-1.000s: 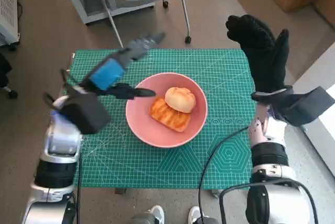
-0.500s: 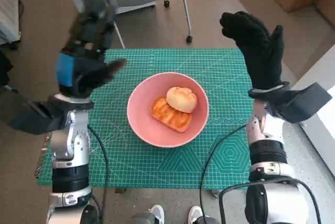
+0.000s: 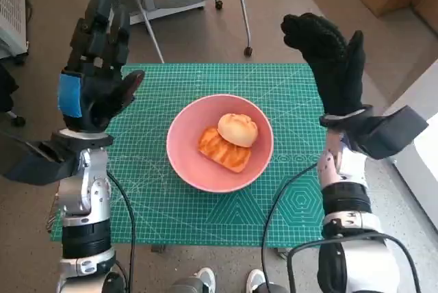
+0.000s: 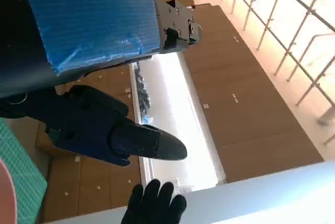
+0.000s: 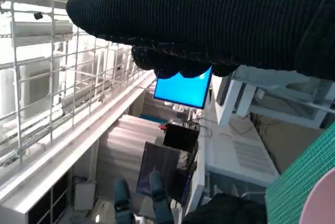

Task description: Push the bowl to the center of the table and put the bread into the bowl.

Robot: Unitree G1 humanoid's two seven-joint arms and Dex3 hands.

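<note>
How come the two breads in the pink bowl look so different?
The round bun is pale and smooth, while the flat pastry is darker orange with ridges. The round bun is domed; the flat pastry is longer and lies low. The bun also sits partly on top of the pastry. Both lie inside the pink bowl, and neither hand touches them.

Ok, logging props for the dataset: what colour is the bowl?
Pink; the bowl shows best in the head view.
</note>
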